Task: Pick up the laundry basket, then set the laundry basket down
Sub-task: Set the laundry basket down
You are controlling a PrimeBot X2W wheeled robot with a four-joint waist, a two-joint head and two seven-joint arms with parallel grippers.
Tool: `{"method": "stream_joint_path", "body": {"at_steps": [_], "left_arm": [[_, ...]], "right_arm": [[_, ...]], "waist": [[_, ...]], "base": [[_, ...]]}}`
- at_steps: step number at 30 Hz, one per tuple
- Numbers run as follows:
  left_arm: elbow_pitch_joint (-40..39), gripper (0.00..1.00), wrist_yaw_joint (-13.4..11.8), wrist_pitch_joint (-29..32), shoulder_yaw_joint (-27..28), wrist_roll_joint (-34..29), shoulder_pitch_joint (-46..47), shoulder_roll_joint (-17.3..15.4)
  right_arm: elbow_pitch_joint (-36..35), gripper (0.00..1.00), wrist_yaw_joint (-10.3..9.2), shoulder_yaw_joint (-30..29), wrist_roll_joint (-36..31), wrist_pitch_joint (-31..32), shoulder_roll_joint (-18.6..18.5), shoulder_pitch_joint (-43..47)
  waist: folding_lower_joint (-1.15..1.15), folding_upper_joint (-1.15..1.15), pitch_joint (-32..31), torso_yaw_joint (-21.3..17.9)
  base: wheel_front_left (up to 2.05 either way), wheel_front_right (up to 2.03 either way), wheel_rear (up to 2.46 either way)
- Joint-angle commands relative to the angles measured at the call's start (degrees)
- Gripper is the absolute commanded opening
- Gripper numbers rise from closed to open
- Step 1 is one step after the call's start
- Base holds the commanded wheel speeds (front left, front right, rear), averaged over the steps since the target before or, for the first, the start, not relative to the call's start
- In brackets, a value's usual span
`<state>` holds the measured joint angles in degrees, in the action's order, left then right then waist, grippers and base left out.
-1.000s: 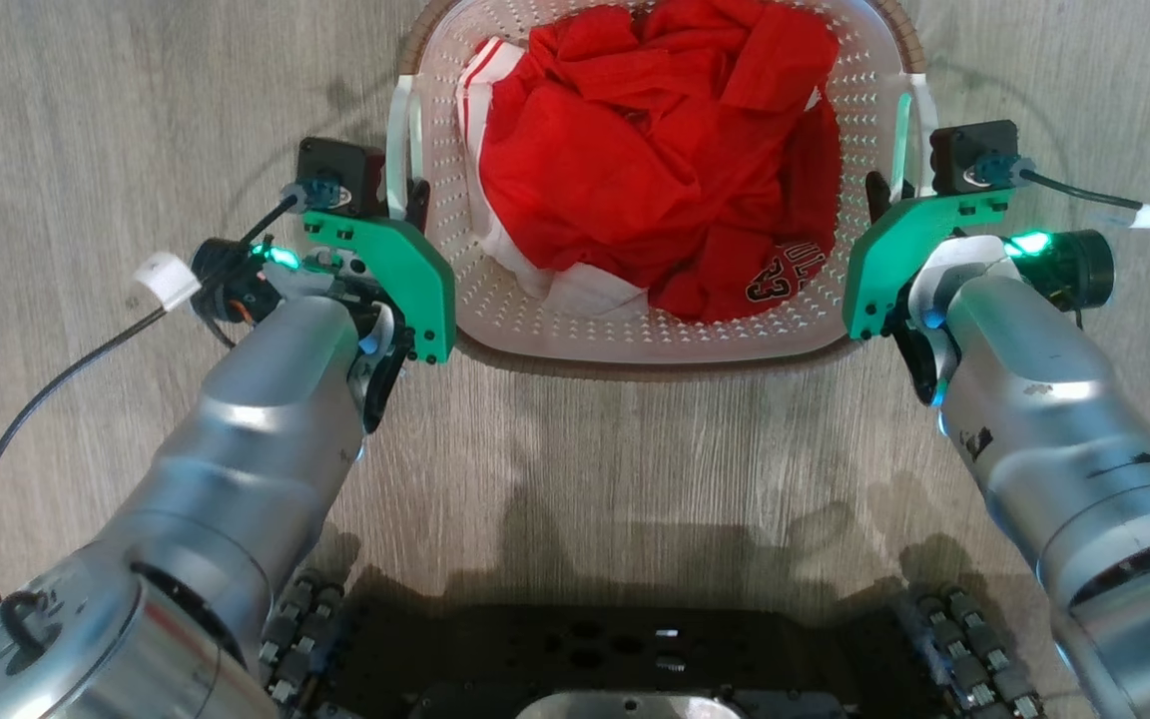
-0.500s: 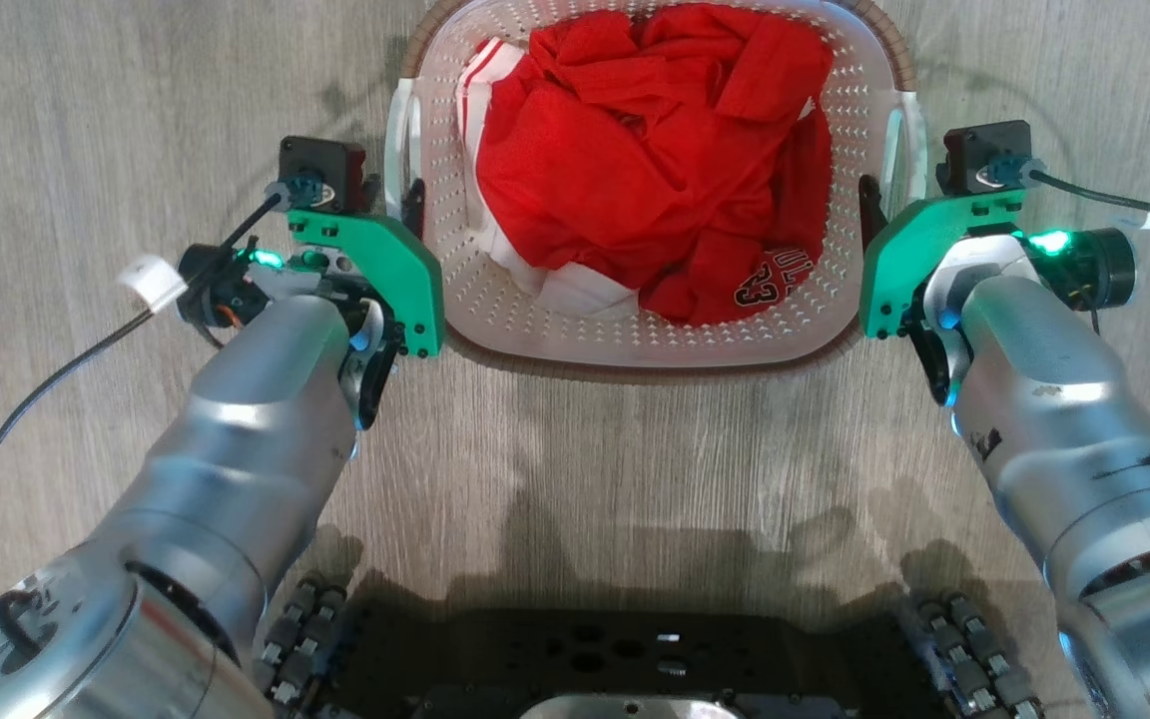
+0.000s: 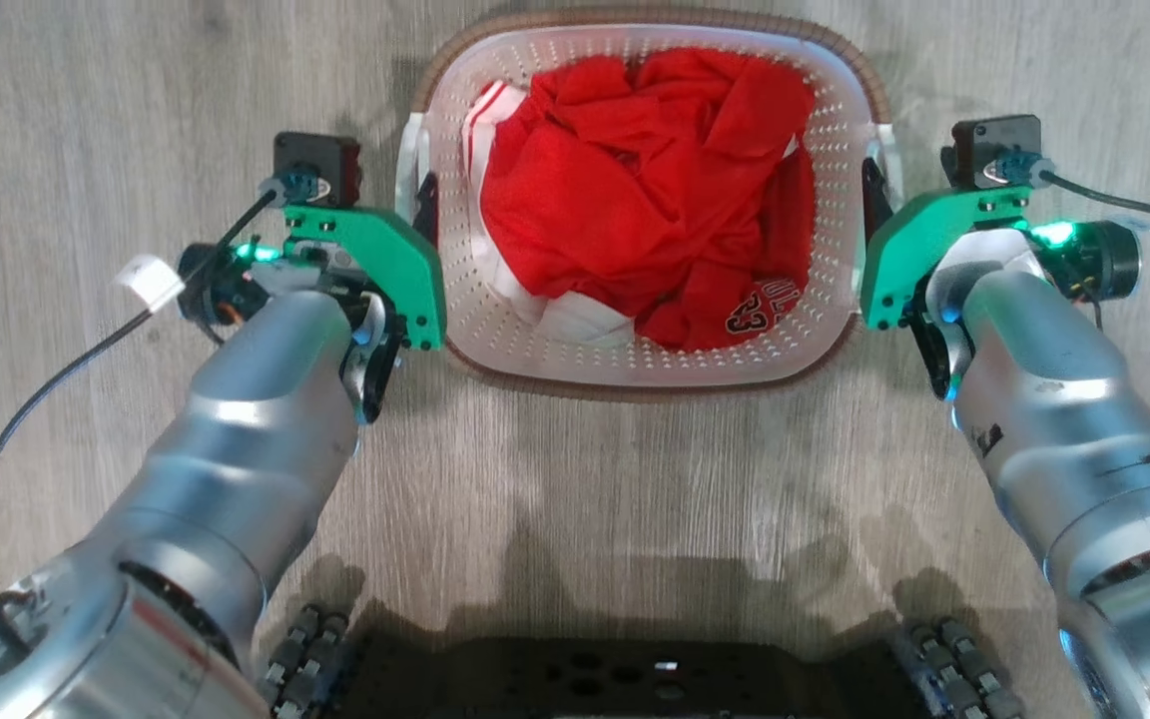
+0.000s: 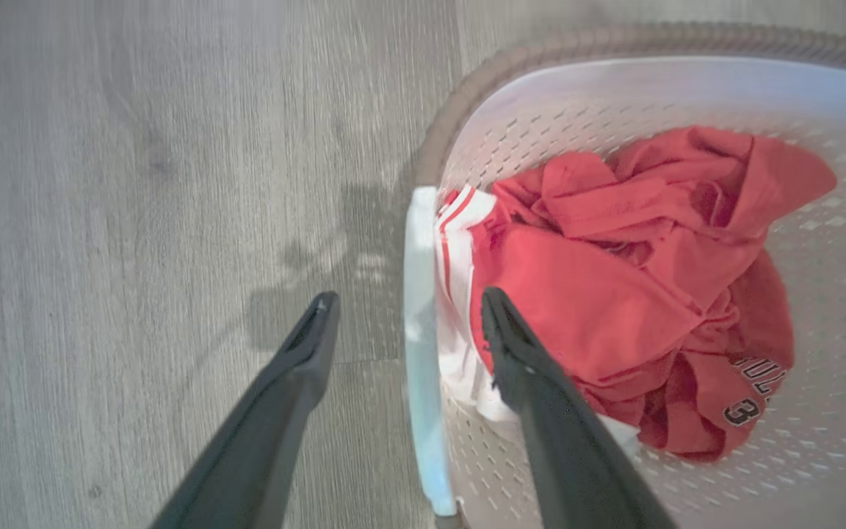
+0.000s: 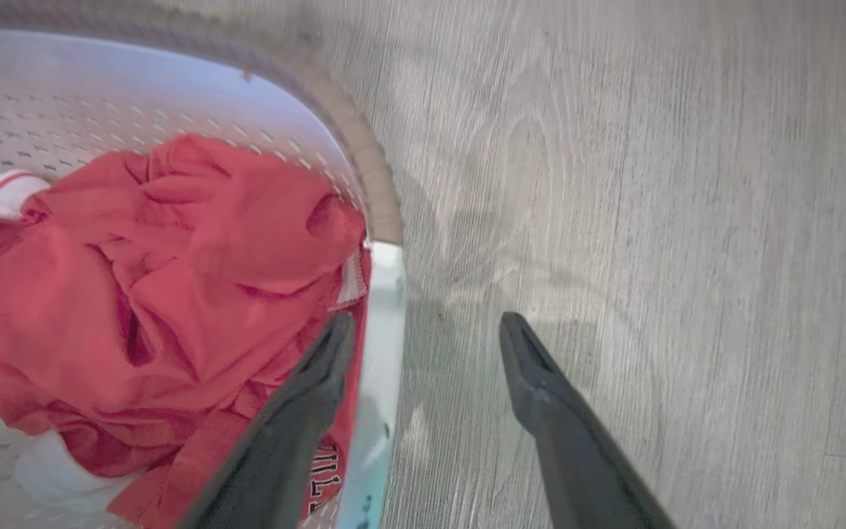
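Squarely ahead of the robot, the laundry basket (image 3: 555, 335) is sitting over the grey wood-grain floor (image 3: 86, 100), between the two grippers; whether its base is touching the boards cannot be told. Inside it, crumpled red clothes (image 3: 625, 190) are lying heaped and filling most of the white perforated shell, one piece showing dark lettering and numerals (image 3: 760, 305) near the robot's side. A white garment with red stripes (image 3: 480, 110) is peeking out along the basket's left wall. The left gripper (image 4: 406, 296) is reaching in from that side with its two dark fingers spread apart, straddling the white left handle (image 4: 419, 330): one finger is hanging over the floor, the other over the laundry. The right gripper (image 5: 427, 319) is mirroring that pose, fingers likewise parted around the right handle (image 5: 382, 308), gripping nothing. Both silver forearms (image 3: 246, 429) are angling inward from the lower corners of the head view, green brackets (image 3: 395, 260) facing the basket.
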<state>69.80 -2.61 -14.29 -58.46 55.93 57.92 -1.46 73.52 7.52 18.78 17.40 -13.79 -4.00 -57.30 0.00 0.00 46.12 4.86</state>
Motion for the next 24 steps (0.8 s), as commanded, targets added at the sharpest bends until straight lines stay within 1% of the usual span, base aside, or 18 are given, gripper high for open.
{"method": "stream_joint_path", "body": {"at_steps": [1,6,13,19,24], "left_arm": [[-1.3,1.00,-0.5,-0.7,1.6,-0.9,0.0,-1.9],[-7.6,1.00,-2.3,-0.7,7.2,-5.4,-2.2,-4.1],[-18.1,1.00,-4.4,-0.7,17.9,-14.9,-10.0,-6.4],[-28.4,1.00,-4.5,-0.7,28.7,-24.1,-19.2,-6.4],[-36.3,1.00,-3.7,-0.7,35.9,-31.6,-27.0,-5.4]], "right_arm": [[-1.1,1.00,-0.03,0.9,0.5,-0.8,1.1,1.8],[-4.2,1.00,-0.03,-0.6,0.7,-1.2,1.1,1.5],[-13.6,1.00,-0.03,-5.2,-4.3,-1.2,1.1,6.4],[-22.5,1.00,-0.03,-8.2,-6.4,-1.2,1.1,13.6],[-29.6,1.00,-0.03,-9.9,-6.2,-1.2,1.1,19.7]], "waist": [[0.00,0.00,-1.0,-0.3],[0.00,0.00,-4.3,-1.0],[0.00,0.00,-10.8,-1.6],[0.00,0.00,-17.2,-1.7],[0.00,0.00,-22.5,-1.8]], "base": [[0.00,0.00,0.00],[0.00,0.00,0.00],[0.00,0.00,0.00],[0.00,0.00,0.00],[0.00,0.00,0.00]]}}
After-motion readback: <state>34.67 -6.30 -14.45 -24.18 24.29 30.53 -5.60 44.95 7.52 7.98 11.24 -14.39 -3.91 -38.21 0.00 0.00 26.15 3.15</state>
